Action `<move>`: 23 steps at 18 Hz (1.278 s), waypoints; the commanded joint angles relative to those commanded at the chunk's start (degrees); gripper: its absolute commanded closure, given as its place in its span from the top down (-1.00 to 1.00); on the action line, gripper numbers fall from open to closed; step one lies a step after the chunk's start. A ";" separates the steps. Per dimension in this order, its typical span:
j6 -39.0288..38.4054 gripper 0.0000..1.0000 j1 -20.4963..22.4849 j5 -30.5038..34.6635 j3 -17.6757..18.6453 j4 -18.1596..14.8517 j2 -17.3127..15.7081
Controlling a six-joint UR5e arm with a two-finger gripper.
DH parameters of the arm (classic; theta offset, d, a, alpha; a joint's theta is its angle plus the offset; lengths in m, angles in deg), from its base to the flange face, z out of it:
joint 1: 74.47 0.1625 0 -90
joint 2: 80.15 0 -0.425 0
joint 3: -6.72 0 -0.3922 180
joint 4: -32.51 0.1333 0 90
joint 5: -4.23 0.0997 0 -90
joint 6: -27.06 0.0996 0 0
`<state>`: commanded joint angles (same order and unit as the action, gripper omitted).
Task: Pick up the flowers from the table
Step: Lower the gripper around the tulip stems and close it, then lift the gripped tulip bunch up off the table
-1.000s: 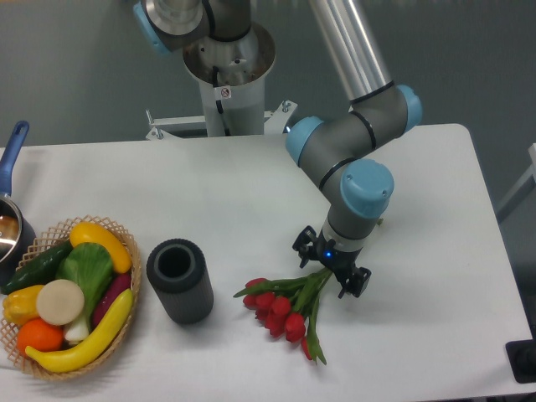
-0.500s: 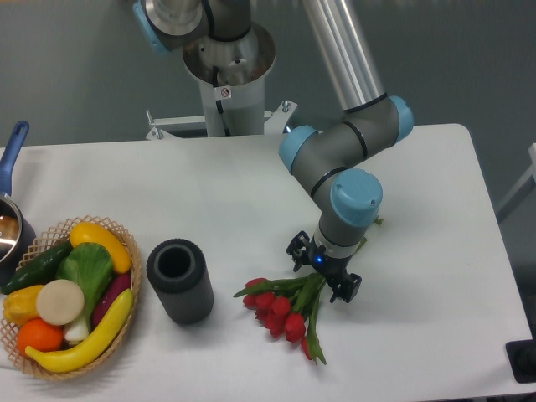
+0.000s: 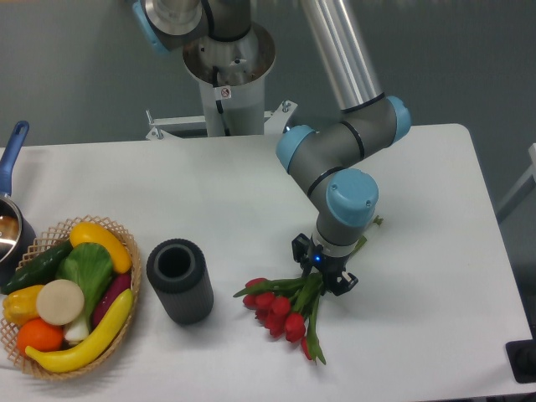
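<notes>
The flowers point(image 3: 277, 306), red tulips on long green stems, lie on the white table point(image 3: 209, 188) right of centre. Their heads point toward the front left, and the stems run up to the right, under the arm's wrist. My gripper point(image 3: 322, 271) points straight down over the stems just behind the heads. Its two black fingers point(image 3: 300, 248) sit on either side of the bundle, drawn in against it. The fingertips are hidden beneath the wrist. The stem ends show again past the wrist at the upper right.
A black cylinder point(image 3: 178, 280) stands upright just left of the tulip heads. A wicker basket point(image 3: 136, 286) of fruit and vegetables sits at the front left. A pot with a blue handle point(image 3: 10, 159) is at the left edge. The arm's base point(image 3: 226, 79) is behind the table.
The gripper has shifted slightly left along the stems. Its fingers have drawn closer together around them. The flowers lie where they were.
</notes>
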<state>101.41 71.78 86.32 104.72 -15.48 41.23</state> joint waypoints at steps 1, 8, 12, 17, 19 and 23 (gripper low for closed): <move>-0.17 -0.32 0.09 0.09 0.00 -0.09 0.00; -1.32 -0.66 0.17 -0.17 -0.35 -0.18 -0.35; -0.88 -0.65 0.88 -0.35 -2.10 -0.26 -1.40; -3.68 -0.63 3.77 -10.95 -4.13 -0.44 -10.00; -4.48 -0.63 4.39 -15.19 -4.13 -0.44 -12.12; -9.14 -0.63 5.27 -23.53 -4.22 -0.35 -16.08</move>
<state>92.28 77.05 62.79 100.50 -15.83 25.15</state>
